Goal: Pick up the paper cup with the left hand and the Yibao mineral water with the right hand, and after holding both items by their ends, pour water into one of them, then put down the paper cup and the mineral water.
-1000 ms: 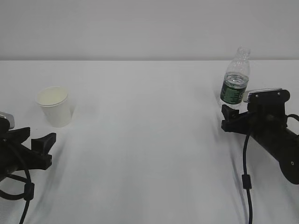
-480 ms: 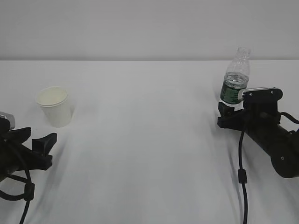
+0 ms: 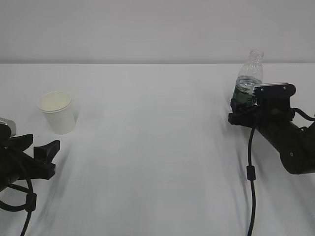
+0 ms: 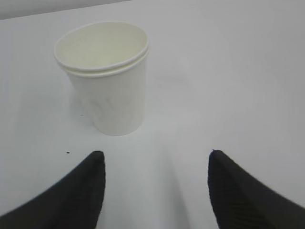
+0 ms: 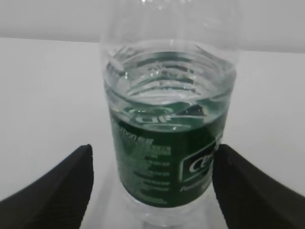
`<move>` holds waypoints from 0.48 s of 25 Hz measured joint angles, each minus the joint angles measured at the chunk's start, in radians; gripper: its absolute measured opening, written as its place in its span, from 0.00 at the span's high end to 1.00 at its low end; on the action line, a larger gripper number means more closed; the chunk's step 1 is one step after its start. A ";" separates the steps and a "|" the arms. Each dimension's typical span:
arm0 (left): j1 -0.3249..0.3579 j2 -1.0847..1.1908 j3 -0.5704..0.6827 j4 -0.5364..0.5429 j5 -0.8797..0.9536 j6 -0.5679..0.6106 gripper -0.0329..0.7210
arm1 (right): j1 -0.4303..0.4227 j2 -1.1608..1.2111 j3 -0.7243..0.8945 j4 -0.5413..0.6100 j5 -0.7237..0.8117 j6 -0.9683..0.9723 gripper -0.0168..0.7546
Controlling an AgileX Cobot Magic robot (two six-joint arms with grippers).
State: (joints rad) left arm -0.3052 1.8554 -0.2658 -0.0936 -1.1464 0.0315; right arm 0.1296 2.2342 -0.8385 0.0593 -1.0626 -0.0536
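The white paper cup (image 3: 57,112) stands upright at the left, empty as far as I can see, and fills the upper left of the left wrist view (image 4: 107,81). My left gripper (image 3: 38,143) (image 4: 155,157) rests open a short way in front of it, touching nothing. At the right stands the Yibao mineral water (image 3: 249,73), a clear bottle with a green label and no cap, partly filled (image 5: 167,143). My right gripper (image 3: 238,110) (image 5: 153,149) is open with its fingers on either side of the label; the right one sits close against the label, the left one stands apart.
The white table (image 3: 152,147) runs back to a plain pale wall. Black cables (image 3: 250,172) hang from both arms toward the near edge. Nothing else stands between cup and bottle.
My right gripper has moved forward to the bottle, so its fingers now flank the label. The left gripper and the cup have stayed put.
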 joint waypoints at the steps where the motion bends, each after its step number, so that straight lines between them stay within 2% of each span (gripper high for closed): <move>1: 0.000 0.000 0.000 0.000 0.000 0.000 0.31 | 0.000 0.000 -0.007 0.004 0.005 -0.004 0.21; 12: 0.000 0.000 0.000 0.004 0.000 0.000 0.31 | 0.000 0.044 -0.074 0.020 0.035 -0.016 0.21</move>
State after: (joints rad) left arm -0.3052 1.8554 -0.2658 -0.0901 -1.1464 0.0315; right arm 0.1296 2.2785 -0.9128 0.0794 -1.0271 -0.0696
